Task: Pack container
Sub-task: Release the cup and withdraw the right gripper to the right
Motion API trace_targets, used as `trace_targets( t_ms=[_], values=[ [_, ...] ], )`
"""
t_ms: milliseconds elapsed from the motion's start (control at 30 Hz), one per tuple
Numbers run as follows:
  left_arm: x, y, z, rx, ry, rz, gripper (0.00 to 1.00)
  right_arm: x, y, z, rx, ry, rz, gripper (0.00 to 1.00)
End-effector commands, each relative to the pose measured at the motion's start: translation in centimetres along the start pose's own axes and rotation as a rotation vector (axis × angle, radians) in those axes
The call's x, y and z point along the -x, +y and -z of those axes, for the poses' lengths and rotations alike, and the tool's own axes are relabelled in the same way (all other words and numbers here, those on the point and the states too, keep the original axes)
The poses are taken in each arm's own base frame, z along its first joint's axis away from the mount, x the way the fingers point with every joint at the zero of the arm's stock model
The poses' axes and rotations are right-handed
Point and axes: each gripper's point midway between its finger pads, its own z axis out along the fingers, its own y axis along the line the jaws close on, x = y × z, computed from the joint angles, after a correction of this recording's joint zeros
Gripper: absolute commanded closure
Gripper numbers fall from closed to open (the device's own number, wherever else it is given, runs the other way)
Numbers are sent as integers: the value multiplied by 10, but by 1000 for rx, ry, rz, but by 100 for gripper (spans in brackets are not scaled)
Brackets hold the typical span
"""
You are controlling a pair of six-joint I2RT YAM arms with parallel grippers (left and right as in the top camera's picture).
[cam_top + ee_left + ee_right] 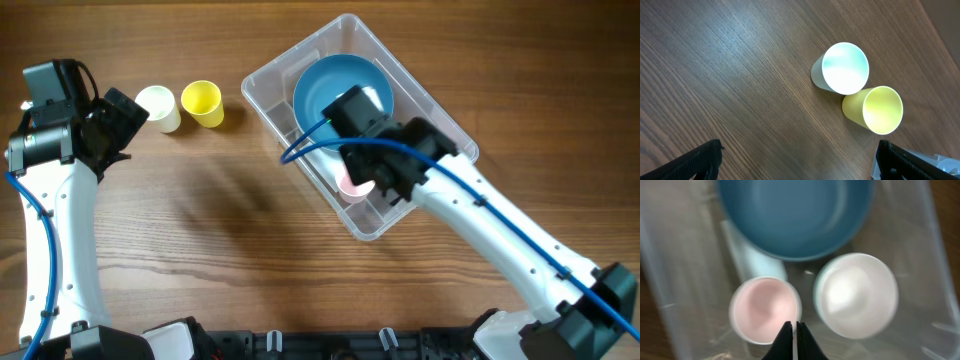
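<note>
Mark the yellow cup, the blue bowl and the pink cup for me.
yellow cup [882, 110], left wrist view, inside its open mouth.
blue bowl [795, 210], right wrist view, inner bottom.
pink cup [765, 307], right wrist view, inside its mouth.

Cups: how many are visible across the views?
4. A white cup and a yellow cup stand on the table, left of the container; a pink cup and a pale cup sit inside it, by the blue bowl. Others may hide under the bowl.

Brown wood-grain table [200, 250] carried a small white plastic cup [160, 107] and a small yellow plastic cup [203, 103] just beside each other at left, with a large clear rectangular plastic container [270, 95] close by at right.
</note>
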Motion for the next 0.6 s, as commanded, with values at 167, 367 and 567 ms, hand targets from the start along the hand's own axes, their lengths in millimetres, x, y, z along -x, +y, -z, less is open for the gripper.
trace_targets(
  t_ms=[167, 367, 567],
  values=[
    [-2, 0, -2, -4, 12, -6, 0, 8, -135, 22, -189, -78, -366, 96],
    [-2, 0, -2, -4, 12, -6, 0, 1, -193, -2, -179, -49, -552, 96],
    [-2, 0, -2, -4, 12, -6, 0, -1, -215, -25, -119, -31, -640, 96]
  ],
)
